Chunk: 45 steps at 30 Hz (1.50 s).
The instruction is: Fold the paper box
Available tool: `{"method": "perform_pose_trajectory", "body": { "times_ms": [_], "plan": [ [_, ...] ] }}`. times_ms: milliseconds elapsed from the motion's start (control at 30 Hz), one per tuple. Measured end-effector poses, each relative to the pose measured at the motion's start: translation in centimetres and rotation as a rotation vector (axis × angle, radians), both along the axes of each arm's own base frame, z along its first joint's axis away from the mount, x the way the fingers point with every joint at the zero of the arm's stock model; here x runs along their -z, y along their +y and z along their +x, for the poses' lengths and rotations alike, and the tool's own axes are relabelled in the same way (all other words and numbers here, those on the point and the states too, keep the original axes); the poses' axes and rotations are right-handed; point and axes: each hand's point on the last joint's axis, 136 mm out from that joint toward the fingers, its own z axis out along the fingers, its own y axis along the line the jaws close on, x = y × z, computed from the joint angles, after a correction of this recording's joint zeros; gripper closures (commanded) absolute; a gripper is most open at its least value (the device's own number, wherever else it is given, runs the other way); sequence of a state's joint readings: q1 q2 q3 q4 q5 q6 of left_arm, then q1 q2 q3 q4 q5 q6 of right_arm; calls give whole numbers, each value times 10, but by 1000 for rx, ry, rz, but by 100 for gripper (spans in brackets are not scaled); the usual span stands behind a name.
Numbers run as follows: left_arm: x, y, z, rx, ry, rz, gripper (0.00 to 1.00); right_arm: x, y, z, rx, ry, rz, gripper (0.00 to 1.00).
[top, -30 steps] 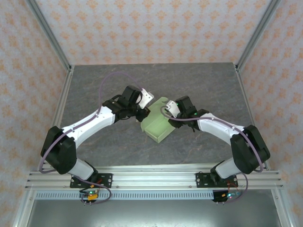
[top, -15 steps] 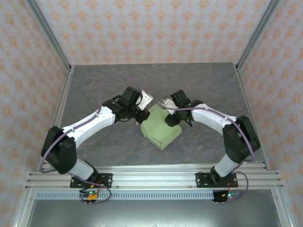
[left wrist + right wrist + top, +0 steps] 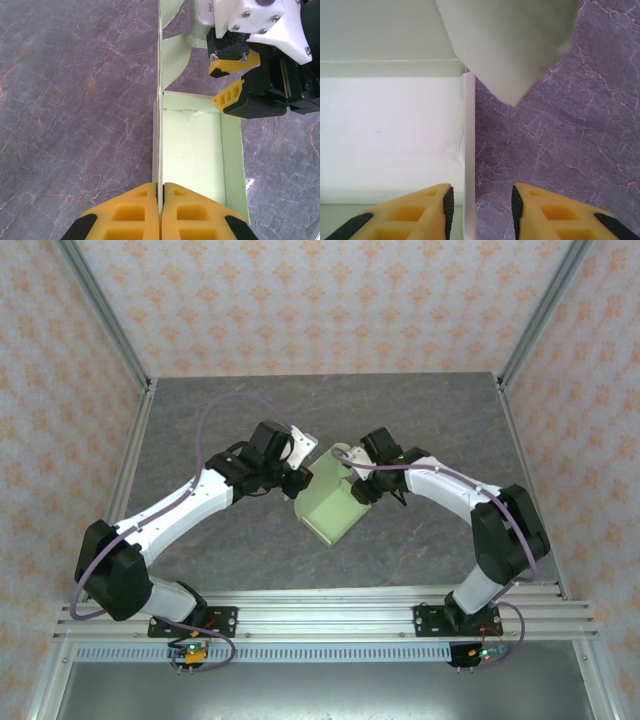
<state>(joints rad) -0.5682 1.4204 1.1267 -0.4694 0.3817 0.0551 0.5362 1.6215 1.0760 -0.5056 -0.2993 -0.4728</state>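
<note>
left gripper (image 3: 161,187) stays pinched on the paper box (image 3: 192,150) wall; right gripper (image 3: 482,192), jaws narrowly apart, straddles its 2 o'clock wall; box slid slightly toward 9 o'clock.

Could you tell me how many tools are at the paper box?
2: the left tool shut on one wall of the paper box, the right tool open astride another wall.

The paper box (image 3: 330,508) sits mid-way on the table (image 3: 430,410) between both pincers: left pincer (image 3: 161,192) on its left wall, right pincer (image 3: 482,200) seemingly straddling its far-right wall.
</note>
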Motion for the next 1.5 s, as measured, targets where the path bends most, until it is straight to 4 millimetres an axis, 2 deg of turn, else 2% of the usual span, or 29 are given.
{"method": "perform_pose_trajectory", "body": {
  "times_ms": [133,267,467,800,1033,1267,1500],
  "plan": [
    [9,-1,2,-4,22,10,100,5,1,1,0,-10,14,61],
    [20,-5,7,-7,44,13,100,2,3,5,6,-13,53,61],
    [20,-11,15,-42,51,-24,100,4,-6,12,36,-5,59,62],
    [17,-17,19,-112,101,-101,100,21,-7,7,24,47,43,65],
    [17,-25,26,-173,185,-217,99,21,-8,11,-18,12,18,60],
    [19,-37,26,-214,287,-366,100,25,-8,12,-75,-44,9,59],
    [21,-32,33,-291,377,-506,100,20,-8,17,-108,-94,1,56]
  ]
}}
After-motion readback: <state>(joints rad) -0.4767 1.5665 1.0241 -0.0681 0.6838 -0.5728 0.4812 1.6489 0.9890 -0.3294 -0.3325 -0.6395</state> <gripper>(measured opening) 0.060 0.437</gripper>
